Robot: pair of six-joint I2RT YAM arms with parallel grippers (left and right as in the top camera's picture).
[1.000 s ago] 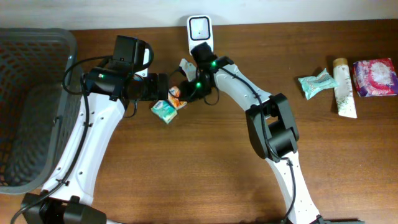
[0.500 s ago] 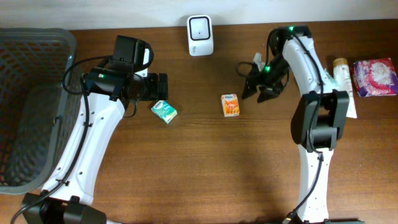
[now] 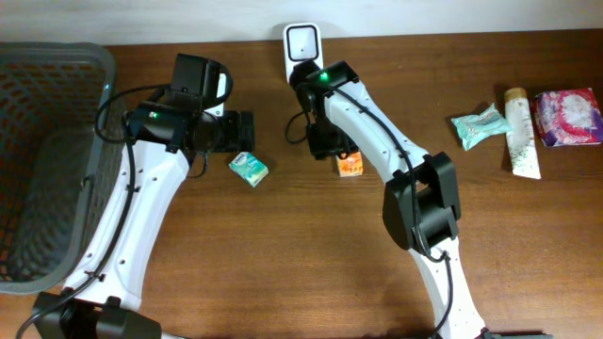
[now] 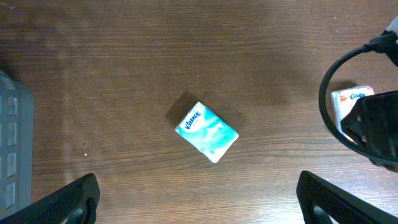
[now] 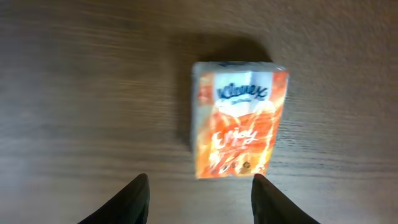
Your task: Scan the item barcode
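An orange Kleenex pack (image 5: 239,118) lies flat on the wooden table, seen partly under the right arm (image 3: 351,167). My right gripper (image 5: 202,200) hovers just beside it, open, with nothing between its fingers; from above it sits over the pack's left side (image 3: 327,143). The white barcode scanner (image 3: 303,42) stands at the table's back edge. A teal Kleenex pack (image 4: 207,132) lies under my left gripper (image 4: 199,205), which is wide open and above it (image 3: 245,132). The teal pack (image 3: 249,169) rests alone on the wood. No barcode shows on either pack.
A grey mesh basket (image 3: 47,160) fills the left side. At the far right lie a teal packet (image 3: 480,125), a white tube (image 3: 520,132) and a pink pack (image 3: 565,118). The orange pack's corner shows at the left wrist view's right edge (image 4: 348,102).
The right gripper has let go of the orange pack, which now lies on the table. The right arm swung far right, then came back over the pack. The left arm has not moved.
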